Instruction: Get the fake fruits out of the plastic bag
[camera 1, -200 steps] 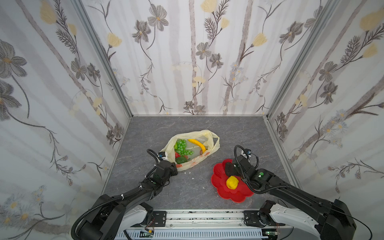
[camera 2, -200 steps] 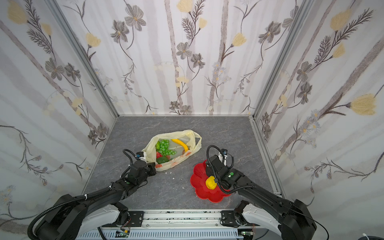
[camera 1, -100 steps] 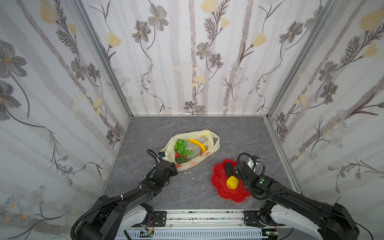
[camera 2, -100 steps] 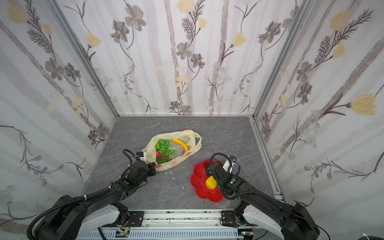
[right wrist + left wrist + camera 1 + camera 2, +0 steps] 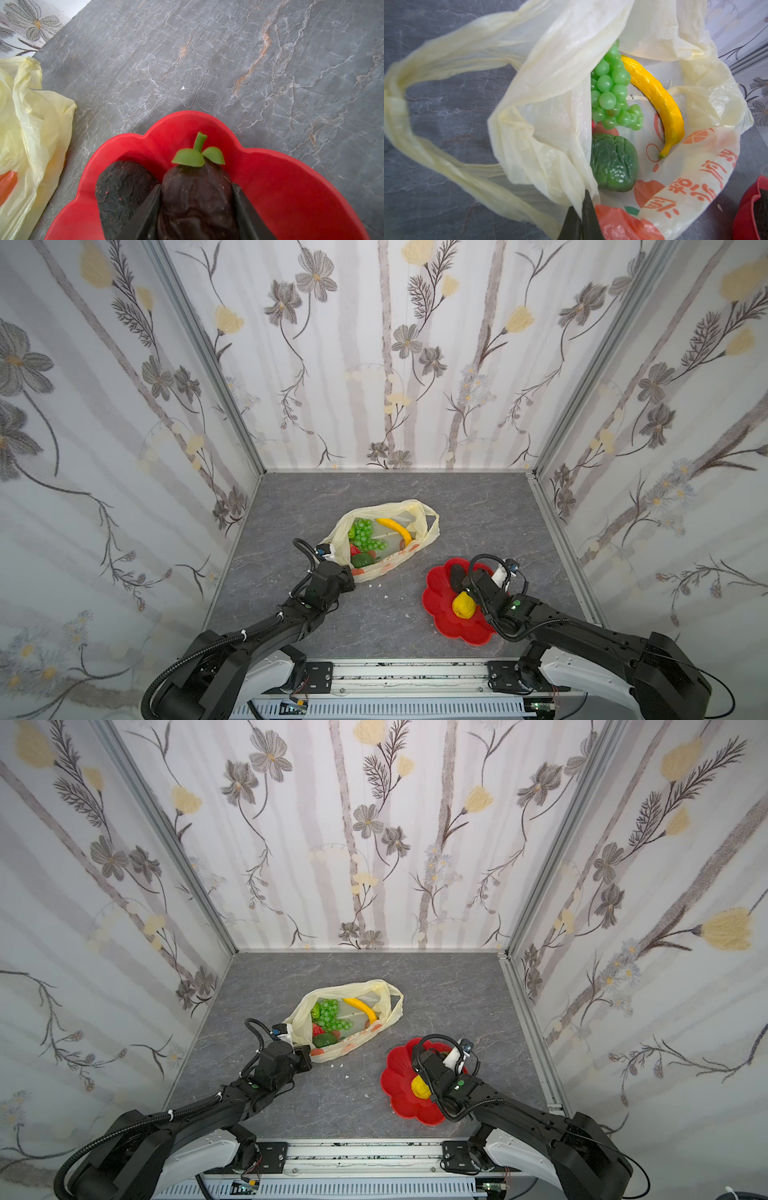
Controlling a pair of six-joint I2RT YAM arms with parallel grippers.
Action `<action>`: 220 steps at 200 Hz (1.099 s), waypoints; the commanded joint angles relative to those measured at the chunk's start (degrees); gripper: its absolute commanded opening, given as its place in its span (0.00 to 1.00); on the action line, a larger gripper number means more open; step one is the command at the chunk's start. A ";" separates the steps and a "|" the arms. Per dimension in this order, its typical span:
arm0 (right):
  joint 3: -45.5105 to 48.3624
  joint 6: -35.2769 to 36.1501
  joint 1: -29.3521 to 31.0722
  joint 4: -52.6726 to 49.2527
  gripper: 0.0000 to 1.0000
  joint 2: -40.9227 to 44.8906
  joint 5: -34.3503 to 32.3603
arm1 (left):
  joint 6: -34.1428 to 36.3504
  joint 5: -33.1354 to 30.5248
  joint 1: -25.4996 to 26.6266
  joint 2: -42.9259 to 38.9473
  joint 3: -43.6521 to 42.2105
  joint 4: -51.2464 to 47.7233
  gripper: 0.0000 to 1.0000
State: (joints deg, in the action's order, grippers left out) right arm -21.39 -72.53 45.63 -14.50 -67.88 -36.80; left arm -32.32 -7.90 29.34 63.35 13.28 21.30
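The plastic bag (image 5: 420, 509) (image 5: 386, 990) lies open on the grey table, pale yellow with orange-red prints. Inside it I see fake fruits: a yellow banana (image 5: 658, 97), a green grape bunch (image 5: 610, 87), a bumpy green fruit (image 5: 614, 162) and a strawberry (image 5: 354, 549). My left gripper (image 5: 582, 199) is shut on the bag's near rim. Over the red flower-shaped dish (image 5: 291, 187), my right gripper (image 5: 196, 186) has its jaws against both sides of a dark fruit with green leaves (image 5: 195, 197). Another dark piece (image 5: 122, 187) and a yellow lemon (image 5: 463, 604) lie in the dish.
The dish (image 5: 436, 601) sits at the front right, a short way right of the bag. Small white crumbs (image 5: 385, 596) lie on the table between them. Flower-papered walls close in the back and both sides.
The right arm has shifted slightly right and toward the front over the dish, still with the dark fruit between its jaws. The left arm and the bag have not moved.
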 commanded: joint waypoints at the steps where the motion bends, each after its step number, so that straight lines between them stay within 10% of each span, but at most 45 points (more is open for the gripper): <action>1: 0.42 -2.89 0.08 3.81 0.51 -0.74 -1.09 | 0.06 -0.27 -0.08 0.02 -0.14 2.08 0.03; 138: -0.83 -1.97 0.08 -1.60 0.69 6.45 -2.85 | 0.10 -0.18 -0.17 0.10 -0.27 2.26 0.03; 181: -4.22 15.35 -0.99 4.05 0.72 11.82 -0.22 | -0.20 -0.01 -0.20 0.12 -0.13 2.25 0.03; 220: -13.35 31.19 -4.55 10.96 0.75 4.90 15.48 | -2.02 1.02 -0.50 -0.60 -0.57 2.21 0.04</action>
State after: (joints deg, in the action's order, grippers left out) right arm -30.15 -53.82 42.44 -10.63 -59.00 -32.03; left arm -32.42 -7.31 29.06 63.35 13.15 22.09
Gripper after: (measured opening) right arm 0.749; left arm 0.050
